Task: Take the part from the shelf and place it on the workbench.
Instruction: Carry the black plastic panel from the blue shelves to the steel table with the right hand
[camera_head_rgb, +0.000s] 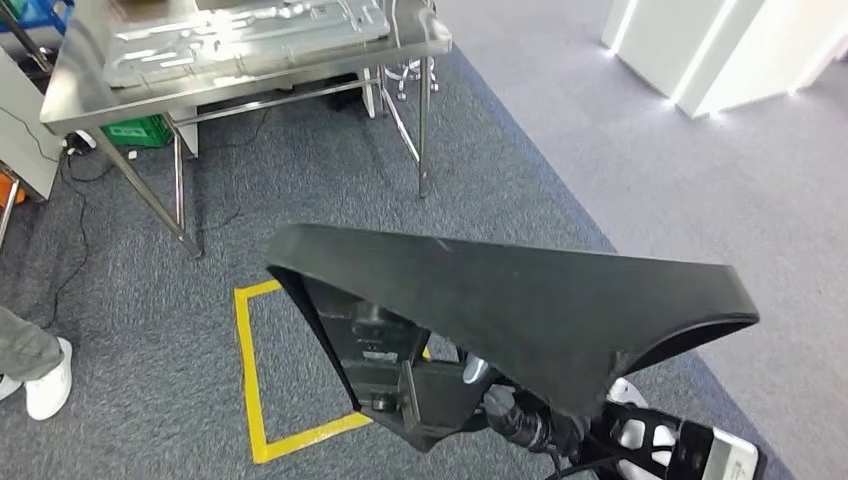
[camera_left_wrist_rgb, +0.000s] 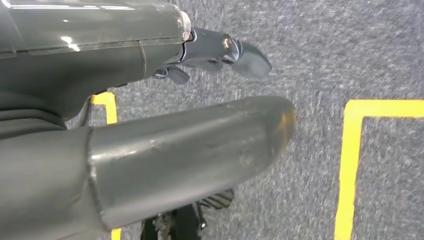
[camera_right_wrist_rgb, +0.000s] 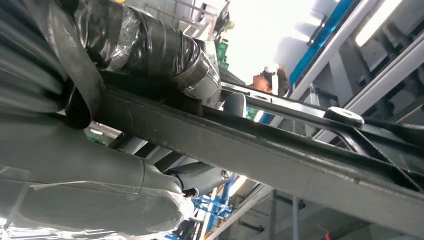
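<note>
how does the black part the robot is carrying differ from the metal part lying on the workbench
The black part is dark and matte; the metal part is silvery and shiny. The black part is held up off the floor by the right hand, tilted; the metal part lies flat on the workbench. The black part's top is smooth and plain, while the metal part shows ribs and pressed shapes. The metal part is a broad, flat panel; the black part is deep, hollow and angled.
</note>
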